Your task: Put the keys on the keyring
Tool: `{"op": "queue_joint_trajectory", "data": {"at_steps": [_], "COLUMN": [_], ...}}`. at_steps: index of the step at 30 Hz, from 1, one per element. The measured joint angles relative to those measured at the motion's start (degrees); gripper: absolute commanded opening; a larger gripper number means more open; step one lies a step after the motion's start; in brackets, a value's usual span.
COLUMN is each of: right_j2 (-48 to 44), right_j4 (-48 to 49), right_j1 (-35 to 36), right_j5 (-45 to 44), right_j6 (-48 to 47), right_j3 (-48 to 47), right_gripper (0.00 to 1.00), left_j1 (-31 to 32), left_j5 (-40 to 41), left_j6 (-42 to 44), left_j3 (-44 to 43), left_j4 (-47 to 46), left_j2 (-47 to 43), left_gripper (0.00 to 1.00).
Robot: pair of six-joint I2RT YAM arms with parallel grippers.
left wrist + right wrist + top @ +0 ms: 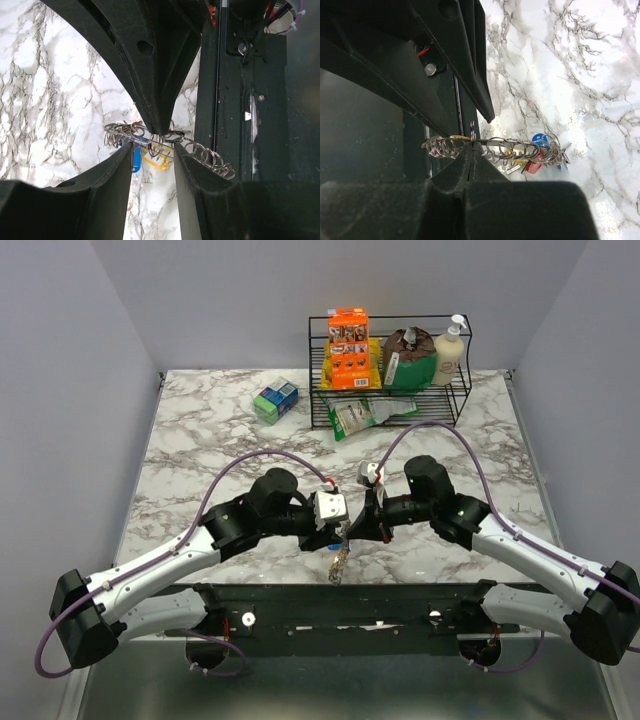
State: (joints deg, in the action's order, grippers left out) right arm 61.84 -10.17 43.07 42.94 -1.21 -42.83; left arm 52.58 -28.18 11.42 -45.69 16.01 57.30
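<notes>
Just beyond the middle of the black base rail [340,602], over the marble table [200,440], the left arm [200,540] and right arm [505,535] are bending inward at the elbows and meeting wrist to wrist. The right gripper [471,148] is pinching the keyring [517,148] with its fingers pressed together, while the left gripper [152,150] is standing spread, one finger on either side of the ring. The keys [534,166], with blue, red and yellow heads showing, are hanging on the ring's end away from the rail.
</notes>
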Motion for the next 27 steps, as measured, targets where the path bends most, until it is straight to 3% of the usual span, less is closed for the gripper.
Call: {"op": "queue_joint_trajectory", "data": {"at_steps": [11,16,27], "right_j2": [0.00,0.00,0.00], "right_j4": [0.00,-0.02,-0.42], "right_j1": [0.07,0.07,0.11], "right_j5": [0.02,0.02,0.00], "right_j6": [-0.35,-0.37,-0.37], "right_j3": [0.00,0.00,0.00], "right_gripper": [0.01,0.01,0.01], "left_j1": [0.00,0.00,0.00], "left_j5": [-0.87,-1.29,-2.08], "left_j6": [2.27,2.99,4.63], "left_j3": [-1.53,-1.55,-2.14], "left_j4": [0.44,0.46,1.49], "left_j2": [2.73,2.97,3.69], "left_gripper": [0.24,0.00,0.00]}}
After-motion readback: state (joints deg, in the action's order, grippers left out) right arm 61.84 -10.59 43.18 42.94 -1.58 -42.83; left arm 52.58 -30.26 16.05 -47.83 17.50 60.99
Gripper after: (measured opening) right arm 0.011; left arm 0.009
